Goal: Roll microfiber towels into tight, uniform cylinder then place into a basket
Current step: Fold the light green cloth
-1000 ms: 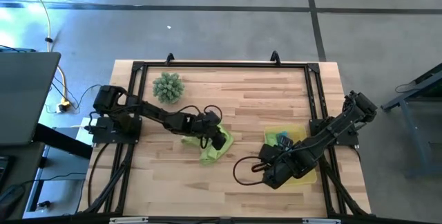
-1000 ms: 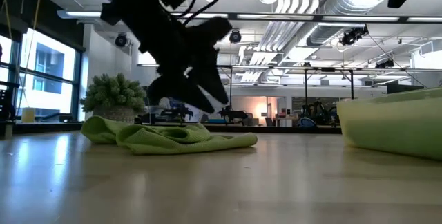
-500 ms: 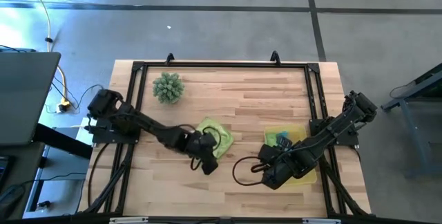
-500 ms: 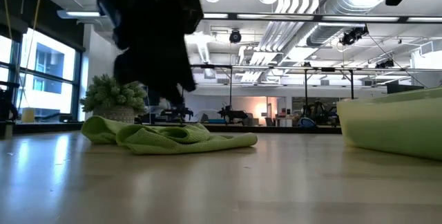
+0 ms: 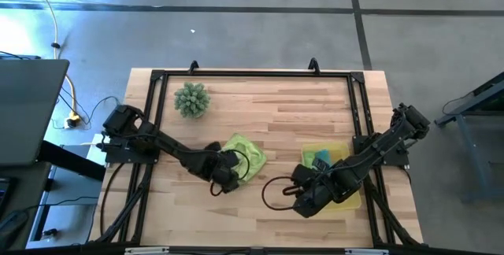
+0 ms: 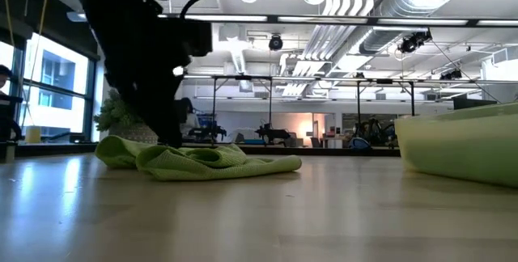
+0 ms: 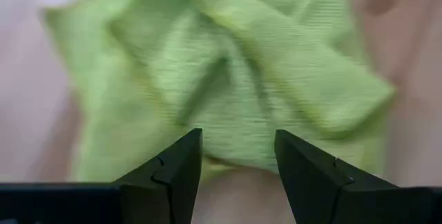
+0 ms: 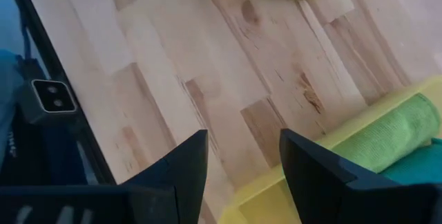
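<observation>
A crumpled lime green towel (image 5: 244, 154) lies on the wooden table, also in the low view (image 6: 202, 161) and the left wrist view (image 7: 228, 79). My left gripper (image 5: 224, 179) is open, low at the towel's near-left edge, one finger on either side of that edge (image 7: 238, 156). My right gripper (image 5: 299, 203) is open and empty over bare wood beside the near-left corner of the yellow basket (image 5: 340, 196). In the basket lie a rolled lime towel (image 8: 390, 137) and a teal towel (image 5: 321, 160). My left gripper comes slanting down at the towel's near edge (image 7: 235, 160), which lies between its open fingers. I cannot tell whether the fingers touch the cloth. The towel lies slack on the table.
A spiky green plant ball (image 5: 191, 99) stands at the table's far left, behind the towel in the low view (image 6: 121, 112). A black frame (image 5: 252, 74) runs around the table. Bare wood lies between the towel and the basket.
My left gripper has gone from over the towel toward the table's near edge and down, and now sits low at the towel's near-left edge. The towel has stayed where it was.
</observation>
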Tool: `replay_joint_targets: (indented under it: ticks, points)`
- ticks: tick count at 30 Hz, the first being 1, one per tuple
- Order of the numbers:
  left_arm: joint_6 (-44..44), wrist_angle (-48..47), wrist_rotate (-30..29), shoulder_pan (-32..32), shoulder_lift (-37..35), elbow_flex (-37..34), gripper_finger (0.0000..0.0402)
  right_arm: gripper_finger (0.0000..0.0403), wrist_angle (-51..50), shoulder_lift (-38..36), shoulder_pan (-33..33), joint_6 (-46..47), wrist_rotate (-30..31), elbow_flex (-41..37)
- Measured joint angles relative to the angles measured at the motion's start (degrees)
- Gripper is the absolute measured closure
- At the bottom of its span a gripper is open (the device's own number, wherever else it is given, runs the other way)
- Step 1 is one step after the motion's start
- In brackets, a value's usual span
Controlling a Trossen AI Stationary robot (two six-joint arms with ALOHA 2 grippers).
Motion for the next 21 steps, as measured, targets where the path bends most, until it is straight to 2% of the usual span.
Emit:
replay_joint_targets:
  ticks: [4,10,15,19,21]
  points:
    - [2.1,-6.6,-3.2,0.3,0.0,0.0,0.0229,0.0231,0.9,0.0,0.0,0.3,-0.1,0.0]
    - [2.8,-12.8,-3.9,2.2,0.0,0.0,0.0229,0.0231,1.3,0.0,0.0,0.3,-0.2,0.0]
    - [4.1,-11.2,-1.3,5.0,0.0,-2.4,0.0229,0.0231,2.5,0.0,0.0,0.1,0.8,0.0]
    - [4.2,-7.1,3.8,7.4,-0.2,-4.2,0.0229,0.0231,5.0,0.0,-0.7,-2.8,8.8,0.0]
    - [4.2,-4.1,5.0,8.3,-0.3,-4.4,0.0229,0.0231,5.9,0.0,-1.2,-3.8,10.2,0.0]
